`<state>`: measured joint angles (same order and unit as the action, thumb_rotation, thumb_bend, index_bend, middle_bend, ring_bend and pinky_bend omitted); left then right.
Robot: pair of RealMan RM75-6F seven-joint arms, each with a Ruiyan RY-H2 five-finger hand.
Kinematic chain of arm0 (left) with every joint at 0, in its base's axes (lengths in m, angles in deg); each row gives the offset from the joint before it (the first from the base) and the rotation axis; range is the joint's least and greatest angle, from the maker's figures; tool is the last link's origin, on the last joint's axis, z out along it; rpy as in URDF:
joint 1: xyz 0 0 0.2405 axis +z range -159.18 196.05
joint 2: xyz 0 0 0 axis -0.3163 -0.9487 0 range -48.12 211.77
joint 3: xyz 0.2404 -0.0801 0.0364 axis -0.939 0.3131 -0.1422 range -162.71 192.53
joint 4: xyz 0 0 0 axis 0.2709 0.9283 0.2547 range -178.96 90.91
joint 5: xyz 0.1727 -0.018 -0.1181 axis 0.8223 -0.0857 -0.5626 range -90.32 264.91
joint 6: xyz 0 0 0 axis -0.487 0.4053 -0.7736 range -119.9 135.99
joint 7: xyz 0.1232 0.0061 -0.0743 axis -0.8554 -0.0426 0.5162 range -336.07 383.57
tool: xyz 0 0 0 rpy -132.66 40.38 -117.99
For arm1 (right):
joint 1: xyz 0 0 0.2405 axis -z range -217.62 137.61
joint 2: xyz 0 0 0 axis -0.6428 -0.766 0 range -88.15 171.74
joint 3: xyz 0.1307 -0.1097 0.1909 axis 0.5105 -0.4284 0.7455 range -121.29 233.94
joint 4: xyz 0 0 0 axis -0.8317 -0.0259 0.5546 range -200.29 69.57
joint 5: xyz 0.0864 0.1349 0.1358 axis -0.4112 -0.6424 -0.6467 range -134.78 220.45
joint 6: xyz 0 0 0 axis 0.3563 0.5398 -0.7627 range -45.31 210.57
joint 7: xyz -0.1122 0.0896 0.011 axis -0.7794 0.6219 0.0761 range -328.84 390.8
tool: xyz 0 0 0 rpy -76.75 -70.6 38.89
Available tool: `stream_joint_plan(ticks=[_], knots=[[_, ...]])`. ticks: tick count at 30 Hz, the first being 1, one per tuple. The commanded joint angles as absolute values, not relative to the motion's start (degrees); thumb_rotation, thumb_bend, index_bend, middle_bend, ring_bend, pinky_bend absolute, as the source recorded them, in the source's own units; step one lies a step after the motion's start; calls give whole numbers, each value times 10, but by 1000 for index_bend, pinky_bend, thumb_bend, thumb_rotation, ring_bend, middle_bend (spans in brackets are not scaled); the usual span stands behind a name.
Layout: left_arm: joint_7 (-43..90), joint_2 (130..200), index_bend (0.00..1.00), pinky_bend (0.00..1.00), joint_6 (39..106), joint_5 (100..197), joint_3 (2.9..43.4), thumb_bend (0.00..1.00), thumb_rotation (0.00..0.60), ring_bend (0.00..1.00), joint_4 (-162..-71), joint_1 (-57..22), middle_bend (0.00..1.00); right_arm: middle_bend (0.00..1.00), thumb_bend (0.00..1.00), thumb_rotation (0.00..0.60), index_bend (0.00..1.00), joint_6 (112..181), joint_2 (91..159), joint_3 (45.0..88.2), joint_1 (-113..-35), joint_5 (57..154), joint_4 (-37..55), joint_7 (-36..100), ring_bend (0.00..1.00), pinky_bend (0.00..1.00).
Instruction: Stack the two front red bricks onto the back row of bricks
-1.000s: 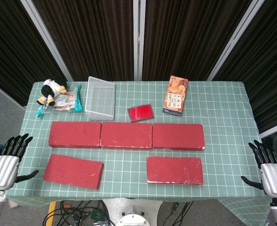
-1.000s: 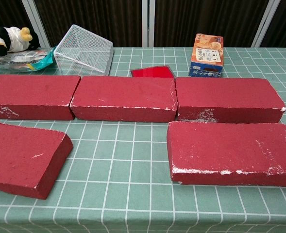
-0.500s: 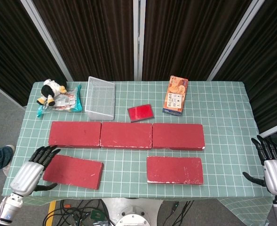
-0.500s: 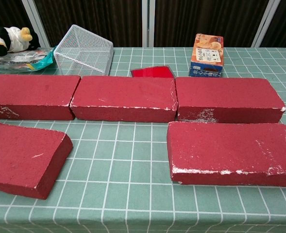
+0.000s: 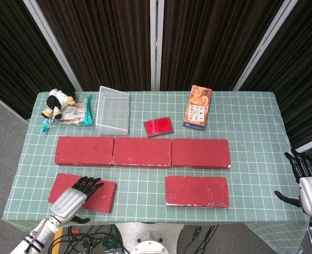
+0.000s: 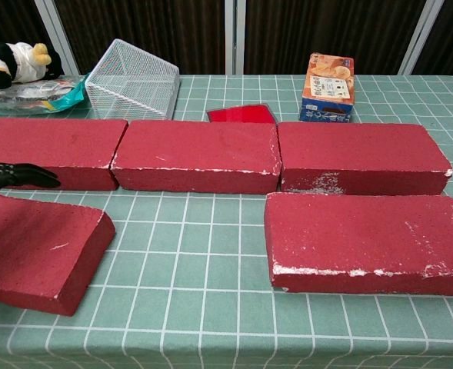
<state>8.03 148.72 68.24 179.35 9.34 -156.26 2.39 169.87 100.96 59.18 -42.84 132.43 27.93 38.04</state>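
**Left hand arrives over the front-left brick**

The left hand (image 5: 76, 198) now hangs above the front-left brick (image 5: 100, 193), fingers spread and extended toward the back of the table, holding nothing. Half a second ago it was off the table's left edge beside that brick, and a second ago further out still; it has swung inward and now covers the middle of the brick in the head view. In the chest view its dark fingertips (image 6: 22, 175) enter from the left, over the brick's far edge; whether they touch the surface cannot be told.

The right hand (image 5: 309, 185) sits beyond the table's right edge, fingers apart and empty, and has only drifted slightly over the same second.

Both task bricks lie where they were. The front-left brick rests at a slight angle on the green grid mat (image 5: 251, 132), just in front of the back row of bricks (image 5: 142, 152). The front-right brick (image 5: 197, 191) lies square, in front of the row's right end. Nothing is stacked yet.

The shift suggests the first pick is starting on the left: the hand seems placed to close on the front-left brick, and the wide slab will likely need a firm grip across its width

Behind the row stand a wire basket (image 5: 113, 110), a small red card (image 5: 158, 127), an orange box (image 5: 198, 107) and a plush toy (image 5: 58, 102)
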Motion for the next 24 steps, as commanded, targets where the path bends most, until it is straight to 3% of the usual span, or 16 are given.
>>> stream_joint_plan(ticks=[1,12,24], knots=[[50,1506,54,0,666,1761,105,10,600,0,-1567,10,0,0,0,600,0,1697,1011,591,-429,1324,276,382,0,0],[11,1520,50,0,627,1656,120,11,600,0,-1560,-18,0,0,0,600,0,1695,1020,591,-428,1318,256,398,0,0],[9,1522,50,0,617,1610,124,11,600,0,-1548,-42,0,0,0,600,0,1692,1027,589,-428,1316,244,405,0,0]])
